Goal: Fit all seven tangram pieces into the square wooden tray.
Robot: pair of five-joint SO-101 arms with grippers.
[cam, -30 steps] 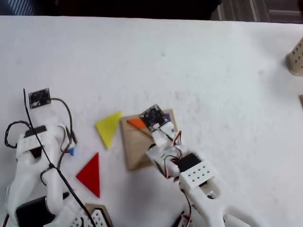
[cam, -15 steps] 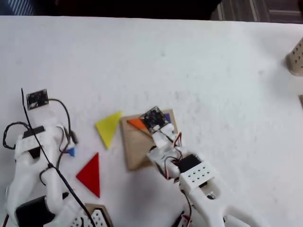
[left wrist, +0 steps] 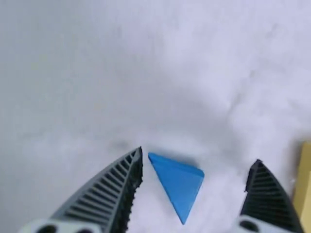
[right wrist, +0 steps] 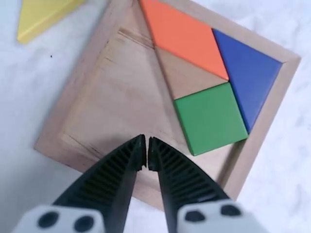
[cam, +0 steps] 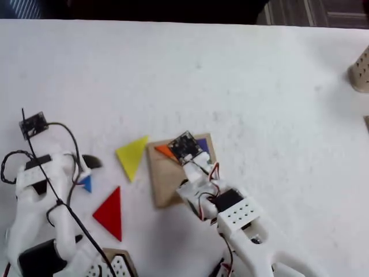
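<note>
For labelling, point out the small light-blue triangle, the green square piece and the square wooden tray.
small light-blue triangle [left wrist: 178,182], left wrist view, its centre
green square piece [right wrist: 210,117], right wrist view, its centre
square wooden tray [right wrist: 112,92], right wrist view, bare floor

The wooden tray [cam: 164,184] sits on the white table [cam: 242,75] with an orange piece [cam: 166,151] inside. The yellow triangle [cam: 132,156] lies at nine o'clock from the tray. The red triangle [cam: 109,212] lies at eight o'clock. The right arm [cam: 236,213] hangs over the tray.

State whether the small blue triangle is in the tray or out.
Out: the small blue triangle lies on the table, between the jaws of the open left gripper.
</note>
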